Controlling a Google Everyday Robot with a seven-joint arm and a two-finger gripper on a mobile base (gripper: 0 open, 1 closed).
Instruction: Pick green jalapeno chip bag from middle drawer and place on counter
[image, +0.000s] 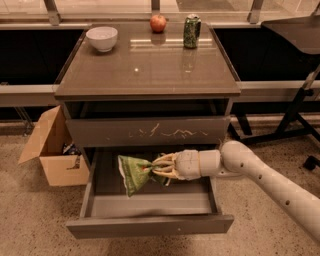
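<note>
Green jalapeno chip bag (132, 173): crumpled green foil, white lettering. It sits inside the open middle drawer (150, 226), below the counter's front edge and a little left of that edge's middle. Its right end is pinched; the body hangs down and to the left. Whether it touches the drawer floor cannot be told.

Gripper (156, 170): pale fingers closed tight on the bag's right end. It is over the drawer interior, beneath the middle of the counter's front edge. The white arm (260, 175) reaches in from under the front right corner.

Middle drawer: pulled well out, plain grey front panel with a small pale dot right of centre.

Upper drawer front (150, 132): closed, whitish scratches, directly under the front edge.

Counter (145, 70): glossy grey-brown top.

White bowl (102, 38): near the back left corner.

Red apple (158, 23): at the back edge, about centre.

Green patterned can (191, 31): upright, near the back right corner, just beside the apple.

Cardboard box (50, 150): open, on the floor left of the counter's left edge.
</note>
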